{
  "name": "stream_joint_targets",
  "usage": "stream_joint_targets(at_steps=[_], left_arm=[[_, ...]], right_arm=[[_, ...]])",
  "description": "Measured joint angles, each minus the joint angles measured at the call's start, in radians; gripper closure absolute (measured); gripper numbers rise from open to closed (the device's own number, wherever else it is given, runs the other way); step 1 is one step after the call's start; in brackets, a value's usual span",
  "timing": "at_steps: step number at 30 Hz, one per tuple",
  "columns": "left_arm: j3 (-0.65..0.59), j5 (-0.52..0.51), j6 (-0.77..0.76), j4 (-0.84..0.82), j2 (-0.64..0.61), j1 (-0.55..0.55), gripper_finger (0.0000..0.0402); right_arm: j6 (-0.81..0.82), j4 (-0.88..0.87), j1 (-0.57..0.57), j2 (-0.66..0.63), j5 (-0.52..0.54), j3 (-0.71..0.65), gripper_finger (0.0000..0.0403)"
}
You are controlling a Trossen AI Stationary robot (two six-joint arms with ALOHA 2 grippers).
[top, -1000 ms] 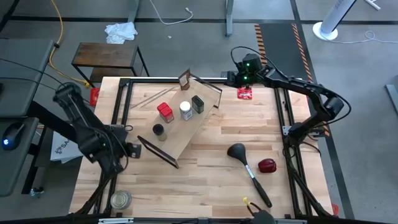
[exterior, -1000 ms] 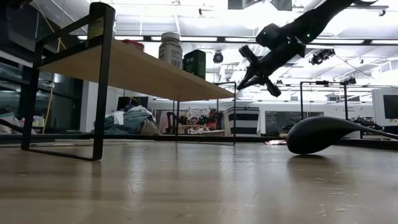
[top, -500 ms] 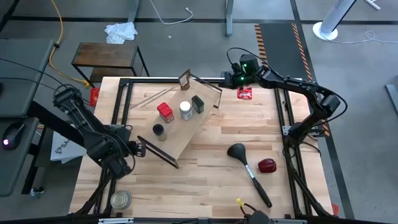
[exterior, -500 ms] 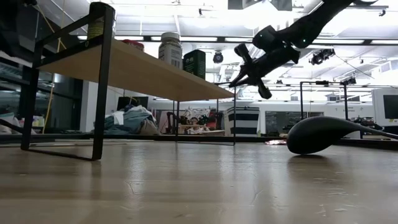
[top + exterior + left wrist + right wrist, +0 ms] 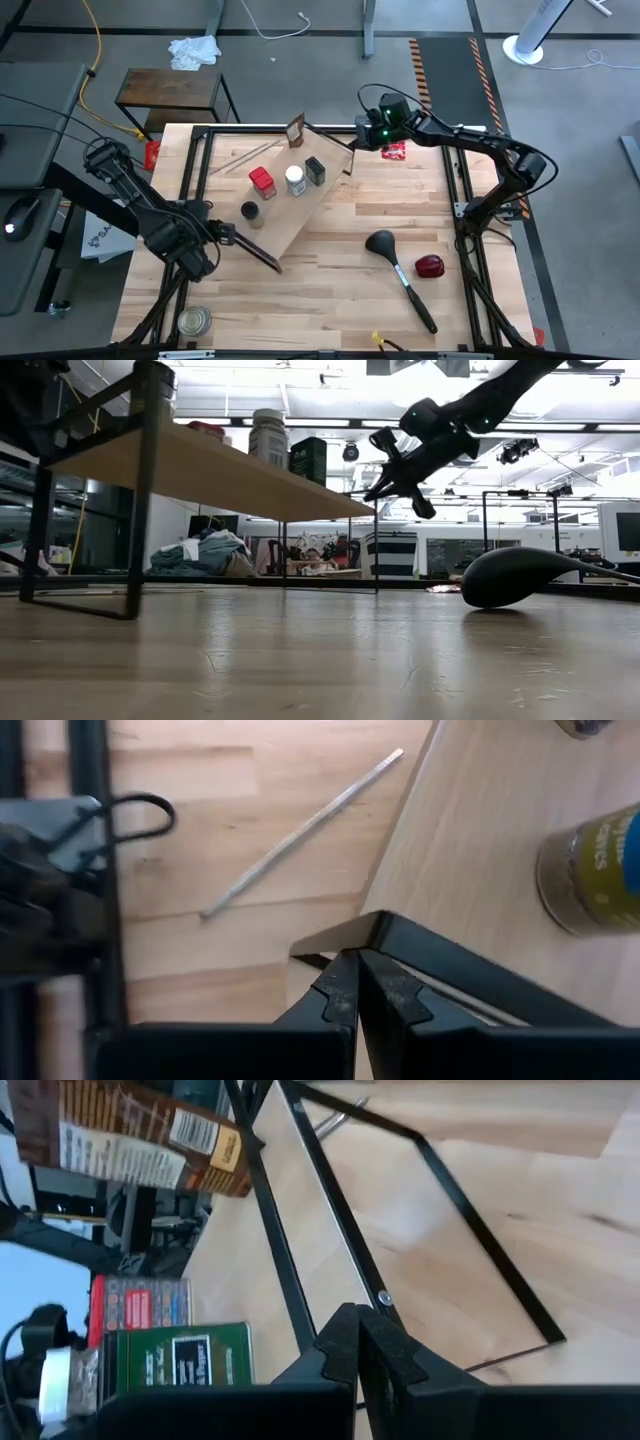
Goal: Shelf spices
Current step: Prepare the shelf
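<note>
both pincers closed at opposite ends of the spice shelf

the shelf [image 5: 290, 205] sits askew on the bench [image 5: 340, 290], carrying the red tin [image 5: 262, 181], white-capped jar [image 5: 294, 180], black box [image 5: 316, 170], brown packet [image 5: 295, 129] and dark-lidded jar [image 5: 249, 211]. the left pincer [image 5: 228, 234] is closed at the near wire leg; the right pincer [image 5: 357, 139] is closed at the far corner.

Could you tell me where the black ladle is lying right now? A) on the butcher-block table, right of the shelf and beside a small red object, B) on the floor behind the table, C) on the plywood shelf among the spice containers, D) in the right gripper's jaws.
A: in the high view the black ladle lies flat on the table, clear of the shelf, with a small red object just beside its handle.
</note>
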Motion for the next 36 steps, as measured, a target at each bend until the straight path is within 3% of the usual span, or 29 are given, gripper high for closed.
stream_joint_targets(at_steps=[10,17,36], left_arm=[[-0.046,-0.011,0.006,-0.072,-0.01,0.018,0.0401],[-0.066,-0.06,0.003,-0.06,-0.018,0.072,0.0401],[-0.077,-0.298,0.053,-0.047,-0.016,0.319,0.0401]], right_arm=[[-0.011,-0.042,0.053,-0.011,-0.026,0.0,0.0403],[-0.079,-0.183,0.077,-0.062,-0.023,0.0,0.0403],[-0.126,-0.512,0.256,-0.214,0.136,-0.002,0.0403]])
